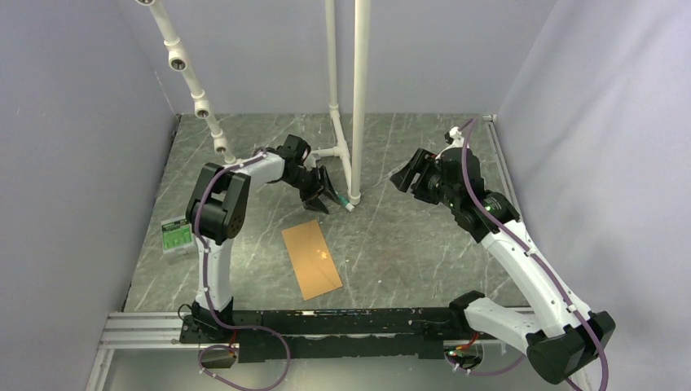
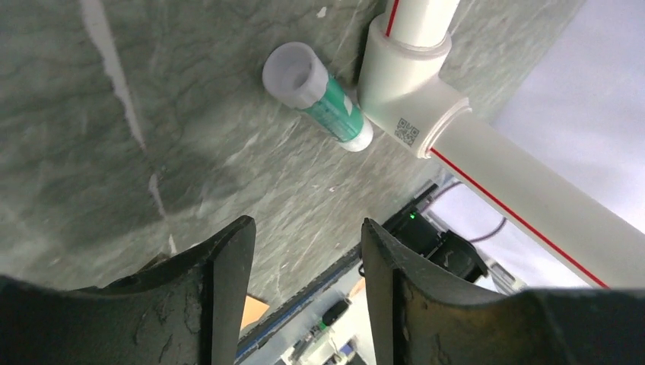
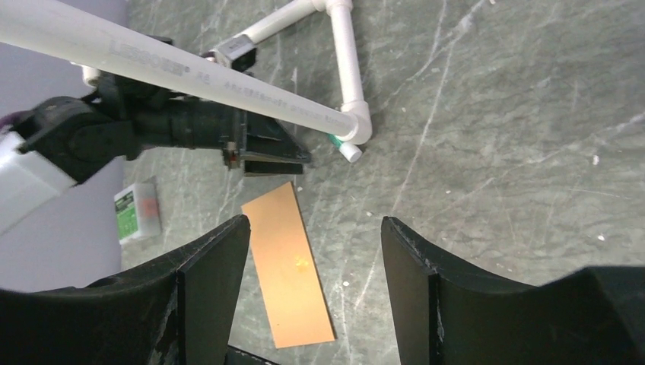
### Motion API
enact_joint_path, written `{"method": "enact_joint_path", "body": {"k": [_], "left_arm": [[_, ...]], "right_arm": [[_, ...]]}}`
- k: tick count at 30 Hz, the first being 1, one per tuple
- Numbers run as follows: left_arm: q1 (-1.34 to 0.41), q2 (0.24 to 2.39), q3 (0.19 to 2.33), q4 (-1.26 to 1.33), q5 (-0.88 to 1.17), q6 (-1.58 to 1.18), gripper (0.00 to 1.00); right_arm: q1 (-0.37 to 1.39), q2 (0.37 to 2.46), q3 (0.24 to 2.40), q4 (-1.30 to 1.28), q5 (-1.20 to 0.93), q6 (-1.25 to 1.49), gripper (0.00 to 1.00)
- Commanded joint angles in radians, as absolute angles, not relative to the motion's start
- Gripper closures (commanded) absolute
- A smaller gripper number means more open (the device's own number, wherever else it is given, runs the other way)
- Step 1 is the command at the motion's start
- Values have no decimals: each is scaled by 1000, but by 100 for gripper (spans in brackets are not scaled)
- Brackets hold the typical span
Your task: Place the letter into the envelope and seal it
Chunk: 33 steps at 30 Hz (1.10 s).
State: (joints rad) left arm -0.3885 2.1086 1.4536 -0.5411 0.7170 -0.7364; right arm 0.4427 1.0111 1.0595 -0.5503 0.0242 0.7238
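**A:** Claws, quick?

**B:** The left claw (image 2: 306,232) has its fingers apart with nothing between them. It hangs just short of the glue stick (image 2: 319,95). The right claw (image 3: 316,228) is also apart and empty, raised over the bench's (image 1: 407,244) right side.

**A:** Where's the glue stick?

**B:** It's lying on its side, touching the white pipe joint (image 2: 403,84), about mid-bench towards the far edge.

**A:** And the envelope and letter?

**B:** The envelope (image 1: 311,259) lies flat, nearer the front edge and a bit left of centre, angled. I see no separate pale letter in any view. I'd guess it's inside, but I can't confirm that. I can't tell whether the flap is folded either. There's a small shiny spot on the envelope's face.

**A:** What could go wrong?

**B:** If I go for the stick, it's round and wedged against the joint. My fingers could clip the pipe, or the stick could roll away. I also think pressing the flap with one claw could make the envelope slide, because nothing is pinning it. If that spot is wet glue, a finger might stick to the paper and lift it. The green box (image 1: 175,236) at the left edge is well clear.
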Motion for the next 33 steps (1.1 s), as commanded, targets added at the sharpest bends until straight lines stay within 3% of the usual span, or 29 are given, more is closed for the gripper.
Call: {"method": "enact_joint_path", "body": {"k": [1,5,7,8,11,18,28,33], "left_arm": [[-410,1935,1498,-636,560,-713,40],[-466,1740,1417,-679,330,-725,29],[-499,1631,1358,-692,213,-741,9],[-518,1578,1333,-700,147,-745,8],[-577,1401,1251,-737,-72,-775,7],[-610,1030,1179,-889,-360,-763,8],[-611,756,1438,-1307,-576,-701,7],[-611,736,1597,-1387,-625,-612,7]], "right_arm": [[434,1013,1122,-629,78,675,31],[425,1093,1216,-793,149,647,25],[418,1134,1248,-887,191,646,20],[416,1143,1257,-917,209,641,18],[416,1141,1254,-971,278,646,15],[416,1067,1328,-1034,399,631,10],[416,1149,1772,-1394,428,718,4],[417,1080,1848,-1345,310,706,0]]}}
